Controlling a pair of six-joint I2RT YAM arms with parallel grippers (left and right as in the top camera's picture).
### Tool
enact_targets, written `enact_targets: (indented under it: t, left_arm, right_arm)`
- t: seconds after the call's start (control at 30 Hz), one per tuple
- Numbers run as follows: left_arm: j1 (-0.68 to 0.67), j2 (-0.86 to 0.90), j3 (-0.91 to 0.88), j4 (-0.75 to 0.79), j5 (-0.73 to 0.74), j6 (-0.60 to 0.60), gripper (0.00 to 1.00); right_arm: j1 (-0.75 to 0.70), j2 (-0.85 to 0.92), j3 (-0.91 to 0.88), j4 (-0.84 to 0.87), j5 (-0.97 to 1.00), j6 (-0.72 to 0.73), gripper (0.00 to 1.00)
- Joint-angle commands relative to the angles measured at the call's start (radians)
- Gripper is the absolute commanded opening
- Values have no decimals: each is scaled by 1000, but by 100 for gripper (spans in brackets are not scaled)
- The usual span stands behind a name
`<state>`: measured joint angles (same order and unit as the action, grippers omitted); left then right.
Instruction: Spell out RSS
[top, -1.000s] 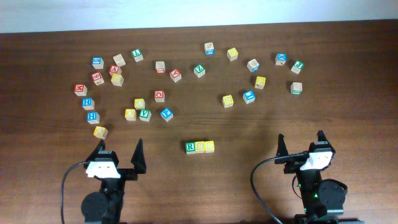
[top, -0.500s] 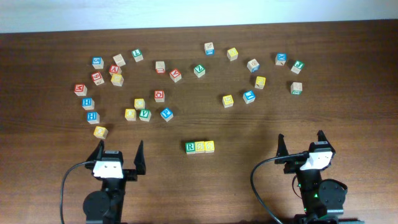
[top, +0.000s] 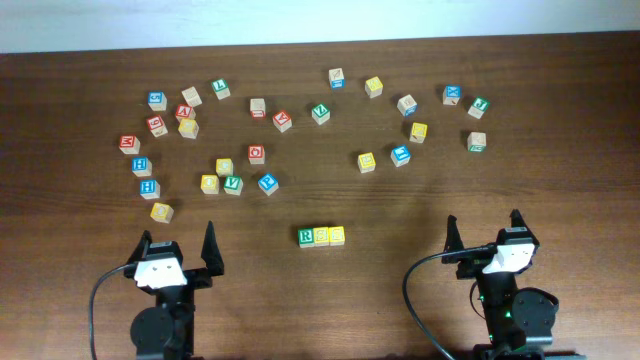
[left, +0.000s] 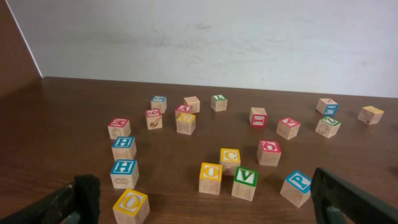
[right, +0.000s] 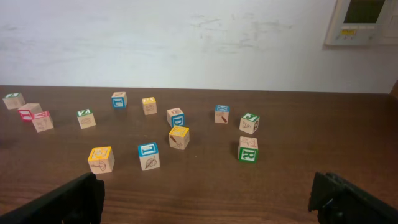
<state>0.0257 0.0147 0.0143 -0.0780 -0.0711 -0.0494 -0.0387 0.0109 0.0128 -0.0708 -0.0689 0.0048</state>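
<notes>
1. Green-framed R cube (top: 306, 237) sits on the table (top: 390, 300) between the arms. The two yellow S cubes (top: 329, 236) touch it on its right in a straight row. They're probably S's, but the letters are tiny from overhead.
2. Left gripper (top: 178, 240) and right gripper (top: 484, 224) are both spread wide and empty, well apart from the row.
3. Looks done to me. The main risk is an arm swinging inward and knocking the row crooked.

Blk bases (top: 160, 330), white wrist housings (top: 160, 268), blk cables (top: 93, 310)
</notes>
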Motion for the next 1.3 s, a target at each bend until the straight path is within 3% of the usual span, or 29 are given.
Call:
enact_targets:
  t: [0.0,1.27]
  left_arm:
    - [5,-10,-6,0,-11,45,99]
    - [5,-9,-6,-1,14,65,99]
  right_arm:
    - [-7,-8,-7,-4,9,11,98]
    - [51,-8,-7,-7,31,7,98]
